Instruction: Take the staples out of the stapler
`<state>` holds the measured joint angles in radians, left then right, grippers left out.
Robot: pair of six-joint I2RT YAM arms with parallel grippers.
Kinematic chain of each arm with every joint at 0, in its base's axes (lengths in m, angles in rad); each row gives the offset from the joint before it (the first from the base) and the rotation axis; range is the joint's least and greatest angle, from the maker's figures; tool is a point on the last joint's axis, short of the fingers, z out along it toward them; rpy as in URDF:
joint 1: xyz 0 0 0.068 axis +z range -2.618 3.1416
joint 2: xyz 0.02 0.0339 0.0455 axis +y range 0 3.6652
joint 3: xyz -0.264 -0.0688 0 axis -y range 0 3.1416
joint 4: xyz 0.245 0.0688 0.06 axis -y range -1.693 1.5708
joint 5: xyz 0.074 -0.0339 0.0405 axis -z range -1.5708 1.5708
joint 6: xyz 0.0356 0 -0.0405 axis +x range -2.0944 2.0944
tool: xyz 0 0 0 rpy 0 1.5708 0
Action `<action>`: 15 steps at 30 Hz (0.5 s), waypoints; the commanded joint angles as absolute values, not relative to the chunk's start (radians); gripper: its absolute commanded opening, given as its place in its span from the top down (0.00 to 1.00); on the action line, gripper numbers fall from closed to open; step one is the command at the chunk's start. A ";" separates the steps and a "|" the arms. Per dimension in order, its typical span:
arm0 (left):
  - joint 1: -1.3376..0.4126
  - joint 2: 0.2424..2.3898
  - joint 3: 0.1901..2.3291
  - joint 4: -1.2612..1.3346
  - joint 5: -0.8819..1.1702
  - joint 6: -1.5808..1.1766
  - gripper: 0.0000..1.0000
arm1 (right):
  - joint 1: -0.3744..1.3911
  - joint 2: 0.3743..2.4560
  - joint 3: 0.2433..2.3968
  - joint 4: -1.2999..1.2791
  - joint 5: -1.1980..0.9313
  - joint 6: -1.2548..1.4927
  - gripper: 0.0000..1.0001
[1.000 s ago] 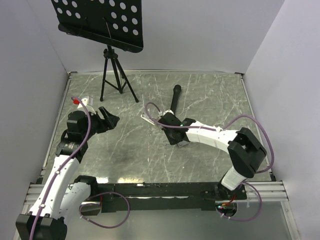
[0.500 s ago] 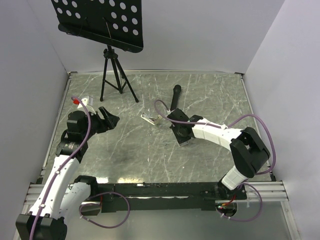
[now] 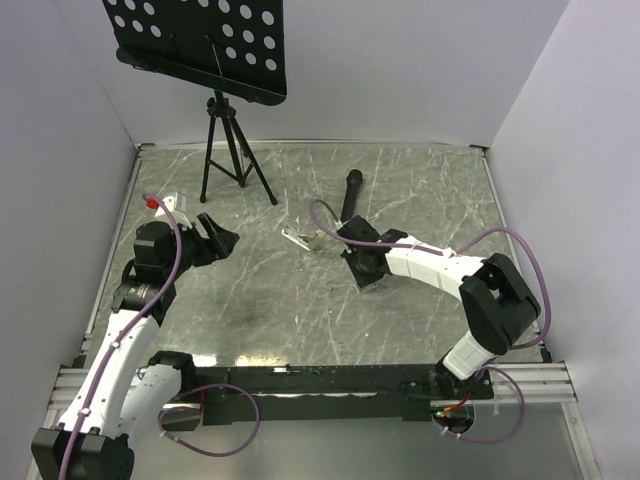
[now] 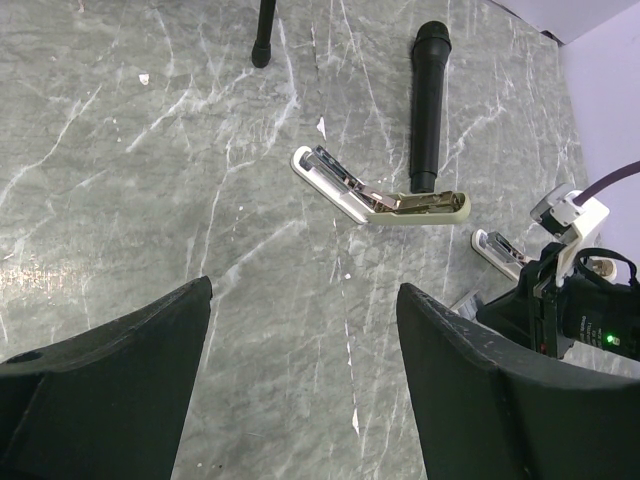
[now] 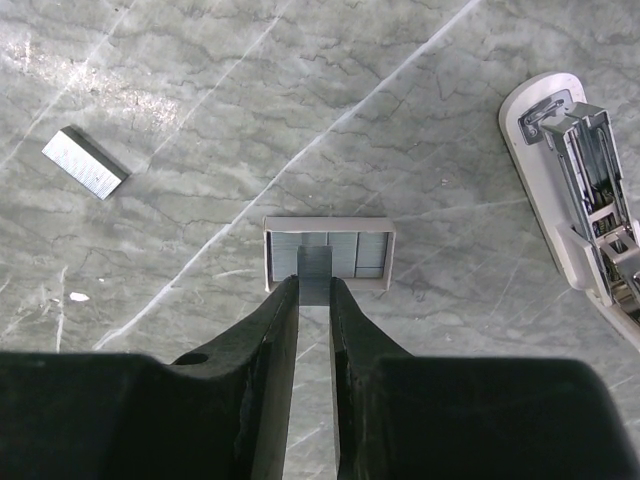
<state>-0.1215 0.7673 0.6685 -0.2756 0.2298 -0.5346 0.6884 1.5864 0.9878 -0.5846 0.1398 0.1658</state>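
Looks like the drop-off step: pinching a short staple strip [image 5: 315,262] tight in the right jaws, poised directly over an open staple box [image 5: 330,223] on the desk [image 5: 200,90]. Next, most likely: lowering square to the box so the strip lands flat among the rows, parting the jaws only enough to release, then returning to check the magazine for leftovers. Can see the stapler [image 5: 578,190] hinged wide open on the desk, close by the box and near a microphone [image 4: 428,100]. Holding the left jaws spread and empty, well apart from all of it. Counting up: two staplers, one box, two strips (one gripped, one loose strip [image 5: 85,162] lying on the desk), one microphone, one music stand [image 3: 200,40].
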 commanded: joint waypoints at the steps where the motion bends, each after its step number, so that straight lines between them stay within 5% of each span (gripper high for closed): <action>1: -0.124 0.753 0.710 -0.261 0.230 -0.526 0.21 | 0.681 1.595 0.976 -0.569 0.137 0.158 0.77; 15: -0.124 0.758 0.710 -0.259 0.230 -0.525 0.21 | 0.673 1.611 0.985 -0.571 0.126 0.153 0.75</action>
<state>-0.1215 0.7673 0.6685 -0.2756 0.2298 -0.5346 0.6823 1.6089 0.9787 -0.5831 0.1322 0.1654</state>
